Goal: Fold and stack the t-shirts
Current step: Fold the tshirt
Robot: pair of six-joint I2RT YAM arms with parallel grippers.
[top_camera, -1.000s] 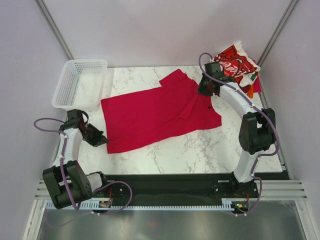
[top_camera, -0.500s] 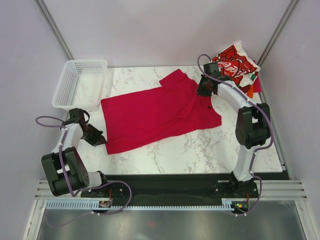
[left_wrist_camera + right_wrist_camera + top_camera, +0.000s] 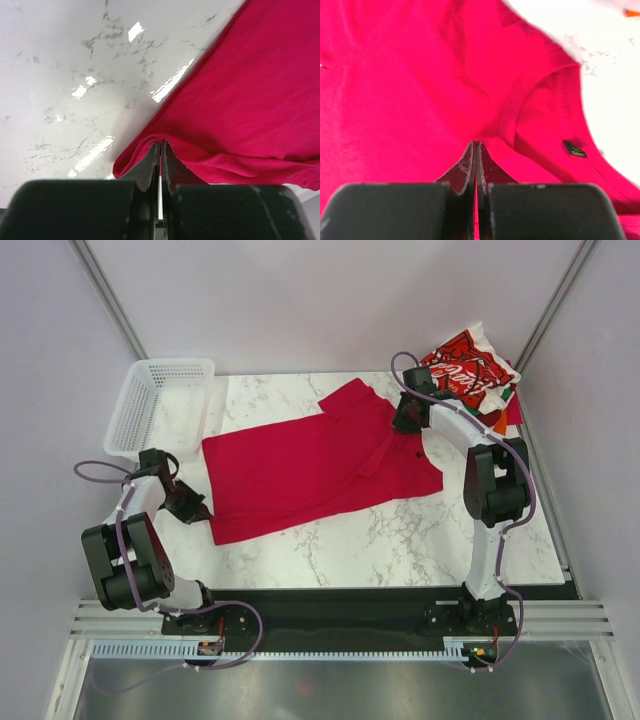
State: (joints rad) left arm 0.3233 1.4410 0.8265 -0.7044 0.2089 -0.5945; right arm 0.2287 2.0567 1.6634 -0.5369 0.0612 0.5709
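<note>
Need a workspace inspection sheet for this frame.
Surface: white marbled tabletop, glossy.
Job's things: plain crimson-red cloth t-shirt spread mid-table; pile of folded t-shirts, red printed one topmost, far right corner.
Clutter: white plastic mesh basket, far left corner.
End effectors: left end effector shut on the shirt's near-left hem corner; right end effector shut on cloth beside its collar.
Cables: purple cables looping along both arms.
Surroundings: pale walls, metal frame posts.

Left gripper (image 3: 203, 512) and right gripper (image 3: 403, 424) both clamped closed, held low.

Bright even light, glare streaks on the table (image 3: 60, 60), right-wrist background perhaps overexposed.
</note>
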